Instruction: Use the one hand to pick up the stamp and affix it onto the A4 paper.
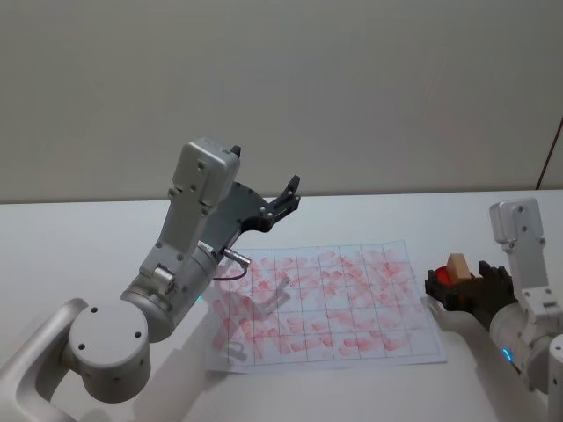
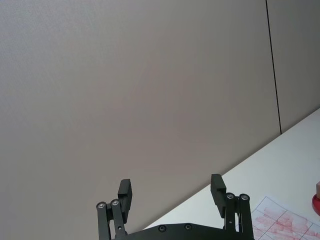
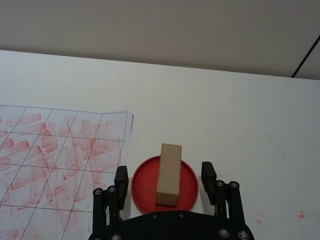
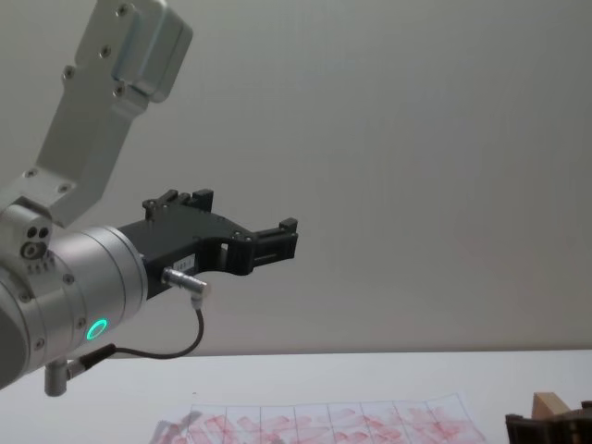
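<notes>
Black fingers (image 3: 121, 179) of the right gripper (image 3: 165, 176) stand wide apart, one on each side of the red dish (image 3: 142, 187). Between them the wooden stamp (image 3: 169, 172) lies lengthwise in the dish, its long side level. No finger touches it. The dish sits on the white table (image 1: 88, 237) just right of the paper (image 1: 334, 299), which lies flat. The left gripper (image 1: 288, 197) hangs high near the paper's far left corner, jaws wide, holding nothing.

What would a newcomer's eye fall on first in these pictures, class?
The A4 paper lies centre, its grid smeared with red smudges. Right of it, the wooden stamp lies on a red ink pad inside the open right claw. The left claw hangs open, raised.
</notes>
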`<state>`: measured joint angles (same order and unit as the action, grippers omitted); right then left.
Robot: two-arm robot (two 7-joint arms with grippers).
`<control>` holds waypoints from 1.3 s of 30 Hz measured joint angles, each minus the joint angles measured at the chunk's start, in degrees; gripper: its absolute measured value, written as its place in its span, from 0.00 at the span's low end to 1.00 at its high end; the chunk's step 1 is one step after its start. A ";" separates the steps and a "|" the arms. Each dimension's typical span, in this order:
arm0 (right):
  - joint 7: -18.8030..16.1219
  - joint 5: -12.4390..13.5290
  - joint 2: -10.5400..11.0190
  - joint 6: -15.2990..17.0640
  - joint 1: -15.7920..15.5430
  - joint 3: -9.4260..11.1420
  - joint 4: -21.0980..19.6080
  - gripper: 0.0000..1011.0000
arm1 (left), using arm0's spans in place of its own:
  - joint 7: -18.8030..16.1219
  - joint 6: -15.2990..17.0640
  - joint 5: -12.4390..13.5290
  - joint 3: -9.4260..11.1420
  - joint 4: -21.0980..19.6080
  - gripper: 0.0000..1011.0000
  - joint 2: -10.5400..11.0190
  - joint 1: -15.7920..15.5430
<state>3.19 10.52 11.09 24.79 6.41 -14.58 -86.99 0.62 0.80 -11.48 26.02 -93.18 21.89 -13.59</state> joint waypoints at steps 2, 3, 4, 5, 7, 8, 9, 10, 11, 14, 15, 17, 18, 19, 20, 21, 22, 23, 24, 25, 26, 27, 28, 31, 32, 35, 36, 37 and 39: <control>0.00 -0.04 0.01 0.02 0.01 0.03 -0.02 0.85 | 0.00 0.00 0.00 0.00 0.00 0.99 0.00 0.00; 0.00 -0.06 0.01 0.03 0.01 0.03 -0.03 0.84 | 0.00 0.00 0.00 0.00 0.00 0.99 0.00 0.00; 0.00 -0.08 0.02 0.03 0.01 0.04 -0.04 0.80 | 0.00 0.00 0.00 0.00 0.00 0.99 0.00 0.00; 0.00 -0.10 0.02 0.05 0.02 0.06 -0.06 0.77 | 0.00 0.00 0.00 0.00 0.00 0.99 0.00 0.00; 0.00 -0.14 0.03 0.06 0.03 0.08 -0.09 0.73 | 0.00 0.00 0.00 0.00 0.00 0.99 0.00 0.00; -0.01 -0.15 0.03 0.07 0.03 0.09 -0.10 0.68 | 0.00 0.00 0.00 0.00 0.00 0.99 0.00 0.00; -0.01 -0.16 0.04 0.08 0.03 0.10 -0.10 0.66 | 0.00 0.00 0.00 0.00 0.00 0.99 0.00 0.00; -0.01 -0.17 0.04 0.09 0.02 0.10 -0.11 0.64 | 0.00 0.00 0.00 0.00 0.00 0.99 0.00 0.00; -0.01 -0.18 0.04 0.09 0.03 0.11 -0.11 0.58 | 0.00 0.00 0.00 0.00 0.00 0.99 0.00 0.00; -0.01 -0.19 0.04 0.11 0.03 0.14 -0.13 0.50 | 0.00 0.00 0.00 0.00 0.00 0.99 0.00 0.00; -0.01 -0.20 0.04 0.11 0.03 0.14 -0.13 0.50 | 0.00 0.00 0.00 0.00 0.00 0.99 0.00 0.00; -0.01 -0.21 0.04 0.12 0.03 0.15 -0.14 0.42 | 0.00 0.00 0.00 0.00 0.00 0.99 0.00 0.00; -0.02 -0.21 0.04 0.13 0.03 0.16 -0.15 0.39 | 0.00 0.00 0.00 0.00 0.00 0.99 0.00 0.00; -0.02 -0.22 0.03 0.14 0.03 0.17 -0.16 0.34 | 0.00 0.00 0.00 0.00 0.00 0.99 0.00 0.00; -0.02 -0.22 0.03 0.14 0.03 0.18 -0.16 0.30 | 0.00 0.00 0.00 0.00 0.00 0.99 0.00 0.00; -0.03 -0.23 0.04 0.14 0.03 0.18 -0.17 0.30 | 0.00 0.00 0.00 0.00 0.00 0.99 0.00 0.00; -0.03 -0.23 0.04 0.14 0.03 0.18 -0.17 0.26 | 0.00 0.00 0.00 0.00 0.00 0.99 0.00 0.00; -0.04 -0.24 0.04 0.14 0.03 0.19 -0.17 0.23 | 0.00 0.00 0.00 0.00 0.00 0.99 0.00 0.00; -0.06 -0.27 0.04 0.14 0.03 0.20 -0.17 0.21 | 0.00 0.00 0.00 0.00 0.00 0.99 0.00 0.00; -0.09 -0.31 0.04 0.14 0.03 0.20 -0.18 0.21 | 0.00 0.00 0.00 0.00 0.00 0.99 0.00 0.00; -0.16 -0.41 0.05 0.14 0.05 0.21 -0.20 0.21 | 0.00 0.00 0.00 0.00 0.00 0.99 0.00 0.00; -0.16 -0.41 0.05 0.14 0.05 0.21 -0.20 0.21 | 0.00 0.00 0.00 0.00 0.00 0.99 0.00 0.00; -0.31 -0.61 0.07 0.14 0.08 0.21 -0.26 0.21 | 0.00 0.00 0.00 0.00 0.00 0.99 0.00 0.00; -1.04 -1.44 0.20 0.09 0.28 0.20 -0.50 0.21 | 0.00 0.00 0.00 0.00 0.00 0.99 0.00 0.00; -1.56 -1.94 0.28 -0.01 0.44 0.19 -0.65 0.21 | 0.00 0.00 0.00 0.00 0.00 0.99 0.00 0.00; -2.52 -2.87 0.38 -0.24 0.80 0.11 -0.92 0.21 | 0.00 0.00 0.00 0.00 0.00 0.99 0.00 0.00; -3.28 -3.47 0.44 -0.39 1.05 0.06 -1.05 0.21 | 0.00 0.00 0.00 0.00 0.00 0.99 0.00 0.00; -3.66 -3.75 0.46 -0.48 1.19 0.04 -1.11 0.21 | 0.00 0.00 0.00 0.00 0.00 0.99 0.00 0.00; -5.05 -4.63 0.49 -0.79 1.65 -0.04 -1.26 0.21 | 0.00 0.00 0.00 0.00 0.00 0.99 0.00 0.00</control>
<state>-1.85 5.89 11.57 24.00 8.05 -14.62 -88.25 0.62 0.80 -11.48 26.02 -93.18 21.89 -13.59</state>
